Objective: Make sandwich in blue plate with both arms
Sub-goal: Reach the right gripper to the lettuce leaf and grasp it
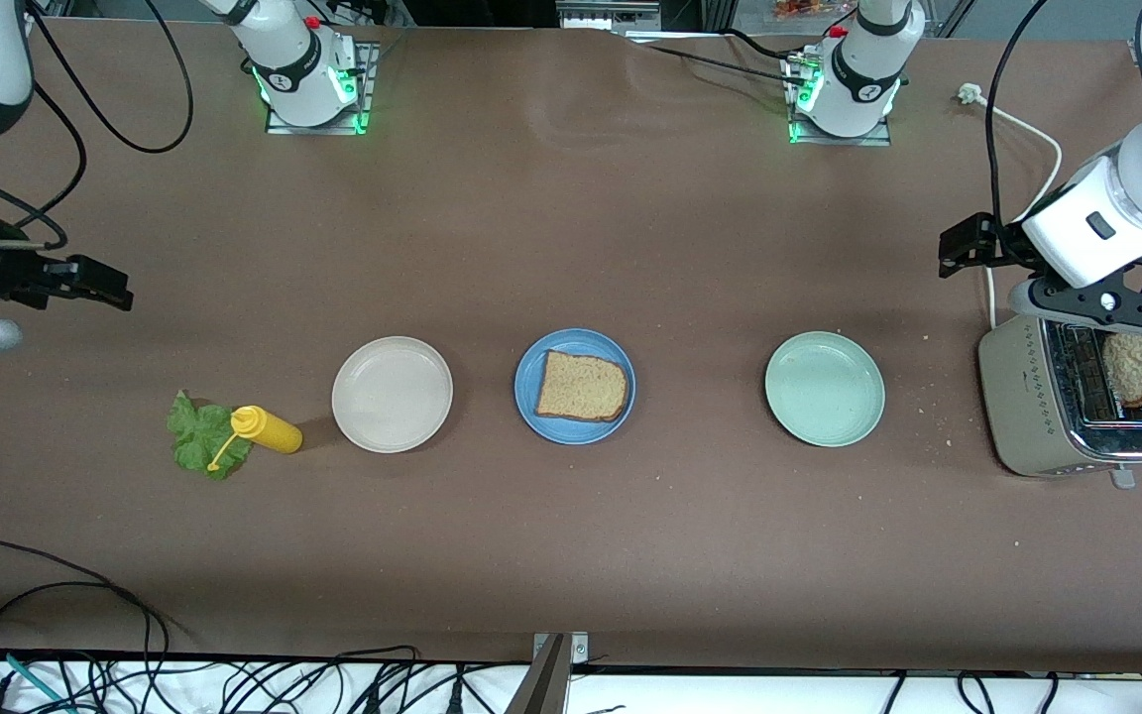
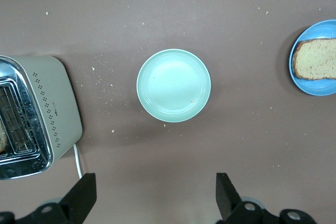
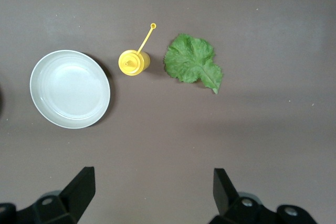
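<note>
Blue plate point(image 1: 575, 386) mid-table already carries one bread slice point(image 1: 582, 387); the lettuce point(image 1: 198, 434) lies toward the right arm's table edge, the second slice point(image 1: 1134, 368) stands in the toaster point(image 1: 1037, 412). Left gripper point(image 2: 155, 199) and right gripper point(image 3: 152, 196) hover wide and empty, each seemingly near its own ingredient.

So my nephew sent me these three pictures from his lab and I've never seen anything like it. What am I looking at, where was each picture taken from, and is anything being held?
Two white robot arms stand at a brown table. The big picture looks down from across the table. The other two come from cameras on each arm's wrist, looking past its fingers.

In a row lie a lettuce leaf, a yellow squeeze bottle, a cream-white plate, a blue plate with one bread slice, and a mint-green plate. A toaster at the left arm's end holds another slice.

Nothing is held. The left gripper hangs open over the table near the green plate; the right gripper is open near the leaf and bottle.
</note>
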`<state>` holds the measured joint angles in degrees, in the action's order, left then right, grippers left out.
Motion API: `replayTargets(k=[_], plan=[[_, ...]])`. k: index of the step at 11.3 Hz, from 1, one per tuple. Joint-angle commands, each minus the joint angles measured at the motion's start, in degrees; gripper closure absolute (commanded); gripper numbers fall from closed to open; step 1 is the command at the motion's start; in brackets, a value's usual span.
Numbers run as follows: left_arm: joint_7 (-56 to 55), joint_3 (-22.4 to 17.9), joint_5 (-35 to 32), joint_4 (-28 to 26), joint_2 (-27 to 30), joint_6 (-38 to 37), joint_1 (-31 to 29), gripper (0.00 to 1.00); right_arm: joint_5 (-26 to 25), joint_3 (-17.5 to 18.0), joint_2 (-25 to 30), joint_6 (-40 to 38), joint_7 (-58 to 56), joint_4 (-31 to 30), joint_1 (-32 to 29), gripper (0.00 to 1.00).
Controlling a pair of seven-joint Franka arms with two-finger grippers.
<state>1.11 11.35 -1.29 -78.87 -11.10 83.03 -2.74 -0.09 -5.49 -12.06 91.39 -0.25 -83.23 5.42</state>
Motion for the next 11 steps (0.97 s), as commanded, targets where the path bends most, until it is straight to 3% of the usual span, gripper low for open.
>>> replayTargets(k=[1, 4, 11], plan=[[-1.1, -1.8, 1.4, -13.8, 9.9, 10.6, 1.7, 0.0, 0.5, 0.1, -0.2, 1.6, -0.6, 0.2, -0.5, 0.0], [-1.1, -1.9, 1.6, -12.6, 9.1, 7.0, 0.7, 0.0, 2.3, 0.1, -2.4, 2.0, -1.5, 0.2, -0.9, 0.0], [-0.9, -1.7, 1.7, -12.2, 9.2, 6.8, 0.7, 0.0, 1.9, -0.3, -13.0, 9.8, -11.2, 0.3, -2.4, 0.0]])
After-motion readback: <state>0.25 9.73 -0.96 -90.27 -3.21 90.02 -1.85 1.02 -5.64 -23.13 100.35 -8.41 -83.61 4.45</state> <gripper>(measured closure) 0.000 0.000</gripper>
